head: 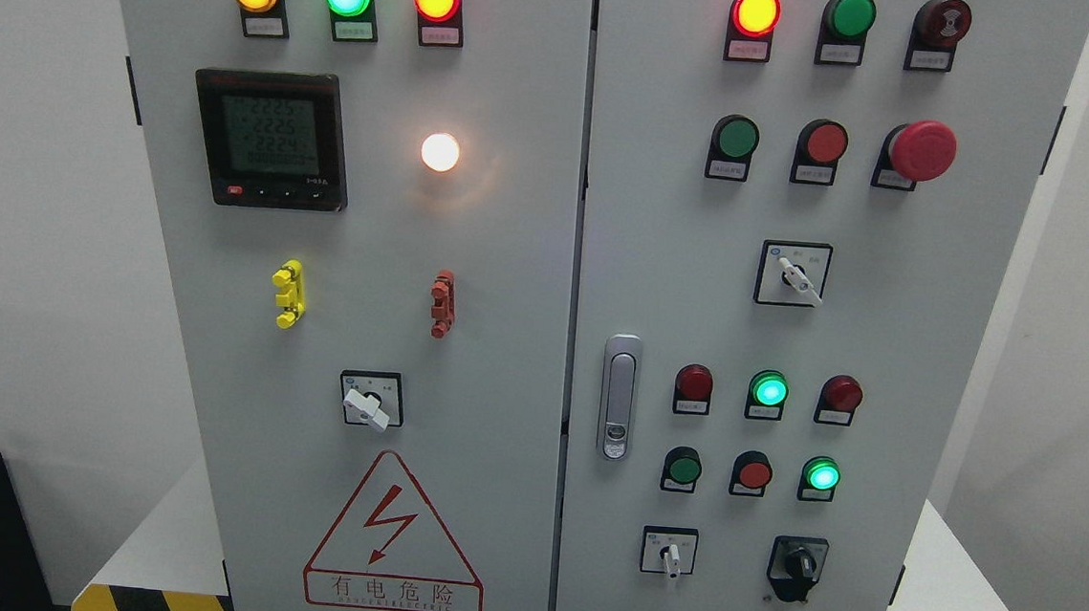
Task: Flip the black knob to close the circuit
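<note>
The black knob (pixel 799 565) sits at the lower right of the right-hand door of a grey electrical cabinet (pixel 510 246), on a black mount. Its handle looks roughly upright. Neither of my hands shows in the head view, and nothing touches the knob.
A white selector switch (pixel 671 554) sits left of the knob, another (pixel 796 277) higher up, a third (pixel 368 406) on the left door. Lit and unlit lamps and buttons, a red mushroom button (pixel 921 150), a meter (pixel 272 138) and a door latch (pixel 619 397) fill the doors.
</note>
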